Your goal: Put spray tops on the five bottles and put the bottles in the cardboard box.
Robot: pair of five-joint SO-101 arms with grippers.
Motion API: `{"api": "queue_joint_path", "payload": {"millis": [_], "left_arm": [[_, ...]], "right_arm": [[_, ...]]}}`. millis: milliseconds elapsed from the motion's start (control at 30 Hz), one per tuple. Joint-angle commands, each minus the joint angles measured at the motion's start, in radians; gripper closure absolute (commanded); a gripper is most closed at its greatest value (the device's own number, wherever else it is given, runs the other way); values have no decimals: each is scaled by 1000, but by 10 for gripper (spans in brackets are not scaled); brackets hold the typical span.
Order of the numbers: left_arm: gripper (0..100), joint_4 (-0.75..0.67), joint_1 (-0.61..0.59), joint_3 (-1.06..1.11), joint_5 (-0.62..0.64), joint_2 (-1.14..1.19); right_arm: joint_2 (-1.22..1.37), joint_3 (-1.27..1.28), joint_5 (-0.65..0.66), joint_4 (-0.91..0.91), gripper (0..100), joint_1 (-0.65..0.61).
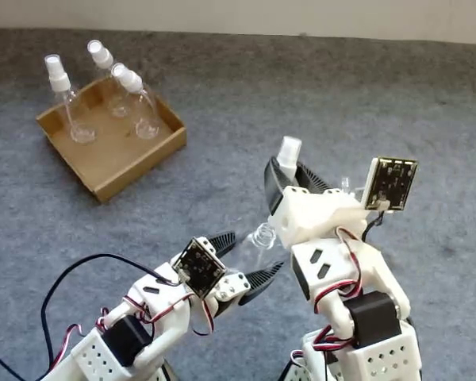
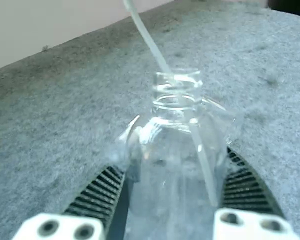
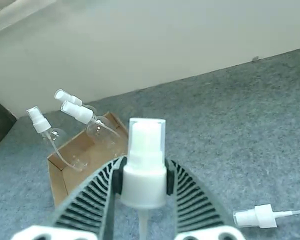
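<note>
While the left gripper (image 1: 256,252) is pinching it across the body, one ribbed jaw on each side just below the shoulder, the clear bottle (image 2: 175,150) is sitting roughly upright in front of the two arms, well apart from the cardboard box (image 1: 143,163); whether its base is touching the grey carpet (image 1: 301,87) I cannot tell. Its threaded neck is showing bare and open. Judging by the thin clear wall and empty look, it is going to handle light, smooth and rather slippery, giving a little under squeeze. A firm but not crushing hold on the widest part of the body seems right, keeping the neck free. The spray top (image 3: 146,145) is hanging above that neck. The right gripper (image 3: 145,172) is clamping its white collar between both jaws, with the nozzle head standing clear beyond the tips. The dip tube (image 2: 150,42) is running down through the neck into the bottle; it looks thin and bendy, likely to flex rather than guide. The collar is the stiff part and the sensible place to grip for seating and turning. Farther out, three capped bottles (image 1: 143,111) are standing in the box, and a spare spray top (image 3: 257,216) is lying on the carpet near the right arm.
</note>
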Motion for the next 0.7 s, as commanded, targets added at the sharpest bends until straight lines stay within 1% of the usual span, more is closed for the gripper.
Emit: {"api": "queue_joint_path", "payload": {"millis": [0,200,267,533,667], "left_arm": [[888,-103,7,21,8,-18],[888,-213,-62,21,9,-18],[888,-215,-79,21,9,-18],[888,-213,-81,21,9,-18],[888,-213,-81,21,9,-18]], "right_arm": [[-10,-10,14,35,989,-12],[-10,-10,15,93,988,-12],[-10,-15,15,114,988,-12],[-16,-22,15,180,988,-12],[-97,-22,15,179,988,-12]]}}
